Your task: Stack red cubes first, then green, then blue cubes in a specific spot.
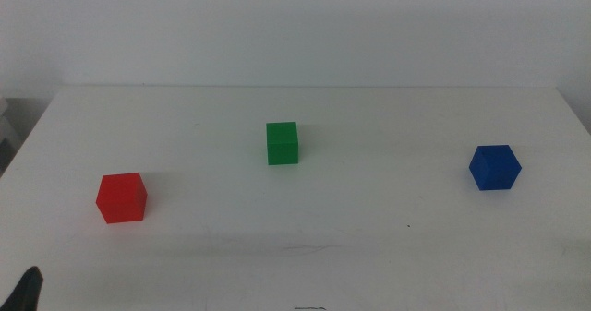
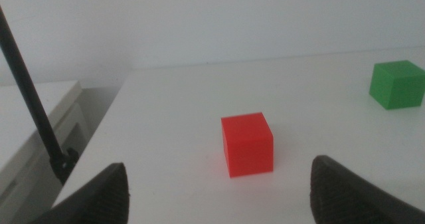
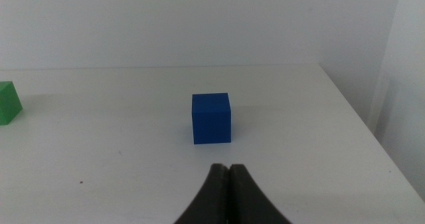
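While the three cubes sit well apart on the white surface (image 1: pixel 369 246), the left claw (image 2: pixel 219 187) hangs spread just short of the red cube (image 2: pixel 247 144), lined up to straddle it. The right claw (image 3: pixel 229 191), pressed together, waits facing the blue cube (image 3: pixel 211 118); the green cube (image 1: pixel 283 143) stands between, nothing stacked yet.

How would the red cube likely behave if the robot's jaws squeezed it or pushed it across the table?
The red cube looks solid with flat faces, so it would probably stay stiff in a squeeze. Resting flat on the white table, it should slide, not roll. Its matte faces likely give fair grip to the open left gripper.
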Controlling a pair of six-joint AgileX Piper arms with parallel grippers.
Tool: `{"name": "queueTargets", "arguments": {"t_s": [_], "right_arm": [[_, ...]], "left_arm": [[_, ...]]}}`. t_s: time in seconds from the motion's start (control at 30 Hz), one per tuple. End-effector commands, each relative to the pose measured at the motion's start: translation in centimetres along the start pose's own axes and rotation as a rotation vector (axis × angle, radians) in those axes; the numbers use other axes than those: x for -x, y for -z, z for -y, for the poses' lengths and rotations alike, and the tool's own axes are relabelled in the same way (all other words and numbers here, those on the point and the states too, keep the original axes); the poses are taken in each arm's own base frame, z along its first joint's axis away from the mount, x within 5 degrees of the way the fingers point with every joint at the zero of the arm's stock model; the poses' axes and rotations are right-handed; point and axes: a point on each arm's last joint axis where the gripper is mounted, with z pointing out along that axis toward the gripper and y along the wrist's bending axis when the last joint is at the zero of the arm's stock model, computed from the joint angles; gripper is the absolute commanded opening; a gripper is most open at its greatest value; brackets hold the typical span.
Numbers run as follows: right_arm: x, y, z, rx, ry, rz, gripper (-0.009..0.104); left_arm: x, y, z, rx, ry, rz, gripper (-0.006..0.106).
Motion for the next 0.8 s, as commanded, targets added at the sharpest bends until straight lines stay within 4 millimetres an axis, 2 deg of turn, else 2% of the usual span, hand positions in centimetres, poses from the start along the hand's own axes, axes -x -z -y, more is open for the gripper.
{"name": "queueTargets", "arguments": {"t_s": [0.0,0.13,0.33,0.4,0.6,0.77], "right_arm": [[1.3,0.3,-0.1,0.004,0.017,0.106,-0.001],[1.3,0.3,-0.1,0.004,0.017,0.106,-0.001],[1.3,0.3,-0.1,0.004,0.017,0.106,-0.001],[1.3,0.3,-0.1,0.004,0.017,0.106,-0.001],[1.3,0.3,-0.1,0.004,0.017,0.106,-0.001],[1.3,0.3,-0.1,0.004,0.017,0.106,-0.001]], "left_arm": [[2.0,0.2,-0.1,0.008,0.015,0.122,0.094],[5.2,-0.7,-0.4,0.022,0.016,0.054,0.094],[11.4,-4.3,-0.9,0.018,0.017,-0.097,0.094],[12.8,-5.7,-1.1,0.018,0.019,-0.181,0.094],[15.1,-8.4,-1.2,0.002,0.064,-0.515,0.094],[17.3,-11.0,-1.3,-0.002,0.064,-0.727,0.094]]}}
